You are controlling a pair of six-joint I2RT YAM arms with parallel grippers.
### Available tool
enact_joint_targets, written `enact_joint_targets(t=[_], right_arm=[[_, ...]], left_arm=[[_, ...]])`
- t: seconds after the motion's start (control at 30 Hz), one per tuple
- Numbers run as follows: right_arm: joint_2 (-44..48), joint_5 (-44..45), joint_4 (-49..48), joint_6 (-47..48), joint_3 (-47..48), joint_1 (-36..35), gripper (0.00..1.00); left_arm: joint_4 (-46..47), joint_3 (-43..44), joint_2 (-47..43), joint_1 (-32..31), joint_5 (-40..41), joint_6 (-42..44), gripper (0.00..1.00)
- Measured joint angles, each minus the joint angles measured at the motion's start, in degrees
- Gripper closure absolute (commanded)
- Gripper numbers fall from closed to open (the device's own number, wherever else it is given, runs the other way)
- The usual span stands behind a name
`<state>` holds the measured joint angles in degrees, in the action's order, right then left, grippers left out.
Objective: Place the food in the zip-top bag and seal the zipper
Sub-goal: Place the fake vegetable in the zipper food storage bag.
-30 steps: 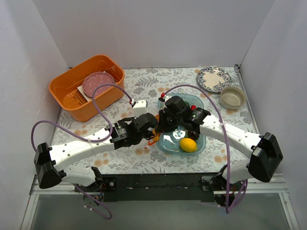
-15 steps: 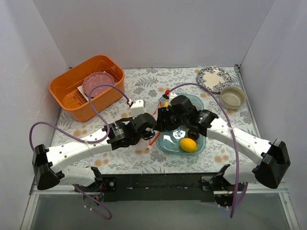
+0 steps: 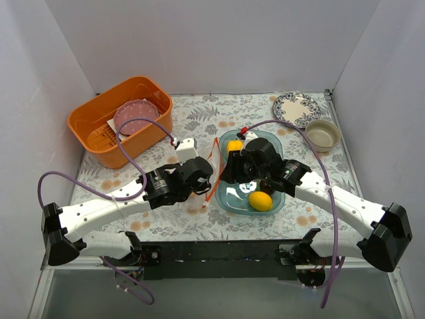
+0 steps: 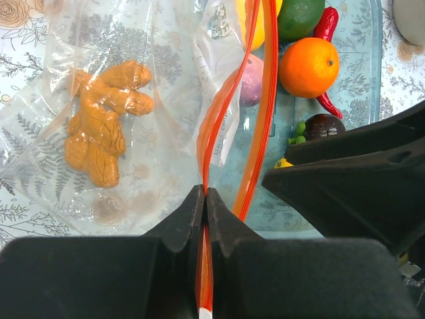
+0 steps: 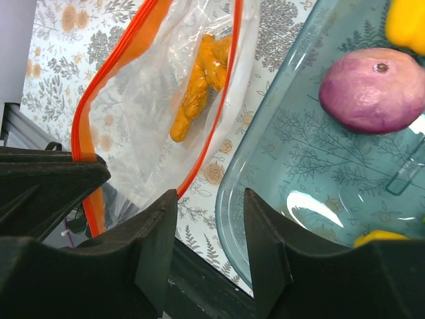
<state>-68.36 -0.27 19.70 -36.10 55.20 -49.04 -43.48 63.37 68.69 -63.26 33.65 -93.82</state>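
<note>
My left gripper (image 4: 204, 194) is shut on the near end of the orange-red zipper (image 4: 262, 100) of the zip-top bag (image 4: 133, 80), whose mouth gapes open. A tan ginger-shaped toy (image 4: 99, 143) lies inside the bag. The remaining food sits in the clear blue tray (image 4: 362, 80): orange (image 4: 309, 66), green fruit (image 4: 300, 16), red chili (image 4: 327, 26), purple onion (image 5: 372, 90), dark round one (image 4: 323, 125), yellow pepper (image 3: 234, 146), lemon (image 3: 260, 201). My right gripper (image 5: 210, 212) is open and empty above the tray's left rim (image 5: 279, 153), beside the bag (image 5: 159, 86). In the top view the left gripper (image 3: 204, 191) is left of the right gripper (image 3: 229, 174).
An orange basket (image 3: 119, 119) holding a pink plate (image 3: 136, 116) stands at the back left. A patterned plate (image 3: 296, 108) and a beige bowl (image 3: 322, 135) stand at the back right. The two grippers are close together by the tray's left edge.
My right arm has drawn back to the right, uncovering the yellow pepper. My left gripper has shifted slightly left, still pinching the zipper, which now runs straight beside the tray.
</note>
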Motion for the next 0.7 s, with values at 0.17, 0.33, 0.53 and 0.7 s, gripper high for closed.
enact_joint_targets(t=[0.17, 0.33, 0.53, 0.7], right_arm=[[-1.1, -1.7, -2.7, -0.6, -0.3, 0.0, 0.47], [-2.6, -2.7, -5.5, -1.3, -0.3, 0.0, 0.52], [-7.5, -3.3, -5.9, -1.2, -0.2, 0.0, 0.99], [-8.2, -1.9, -3.1, -0.3, 2.5, 0.0, 0.99]], left_arm=[[0.0, 0.0, 0.0, 0.0, 0.0, -0.1, 1.00], [0.0, 0.0, 0.0, 0.0, 0.0, -0.1, 1.00], [-1.1, 0.0, -0.3, 0.0, 0.8, -0.2, 1.00], [-12.3, 1.7, -1.8, 0.0, 7.3, -6.9, 1.00]])
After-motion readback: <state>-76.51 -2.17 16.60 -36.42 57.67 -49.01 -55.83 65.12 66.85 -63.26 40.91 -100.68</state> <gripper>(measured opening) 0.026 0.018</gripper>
